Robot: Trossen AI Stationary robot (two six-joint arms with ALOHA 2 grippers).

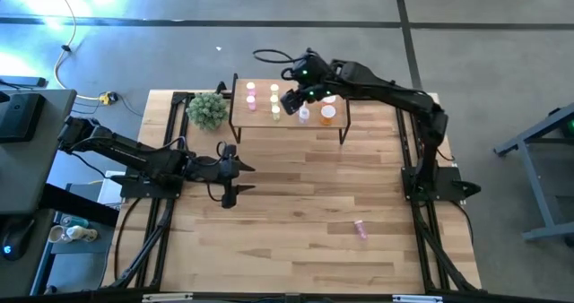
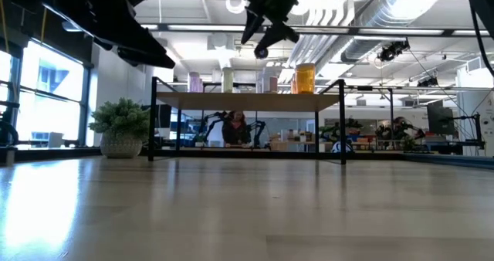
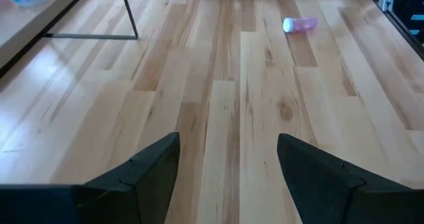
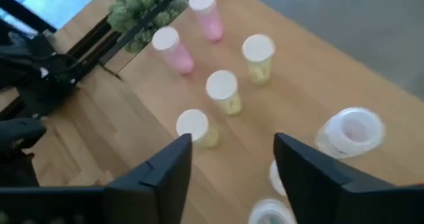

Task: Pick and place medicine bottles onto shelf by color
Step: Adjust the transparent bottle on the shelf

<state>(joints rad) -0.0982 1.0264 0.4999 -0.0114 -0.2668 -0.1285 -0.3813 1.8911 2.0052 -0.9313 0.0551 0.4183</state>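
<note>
- While the right gripper [image 1: 291,101] hangs over the shelf [image 1: 260,116] in the high view, fingers apart and empty, one pink bottle [image 1: 360,229] lies alone on the table [image 1: 296,204], well apart.
- Low view: bottles stand in a row on the shelf top, the orange bottle [image 2: 306,78] clearest.
- Left wrist view: left gripper [image 3: 228,164] spread wide, holding nothing, with that tipped pink one ahead.
- Right wrist view: two pink bottles [image 4: 174,50] behind three yellow-green bottles [image 4: 222,91].
- Looks like the sort is nearly done; next somebody has to grab the stray by its side and stand it with the pinks.

Bright, even daylight; window glare on the table [image 2: 46,207] at left.
</note>
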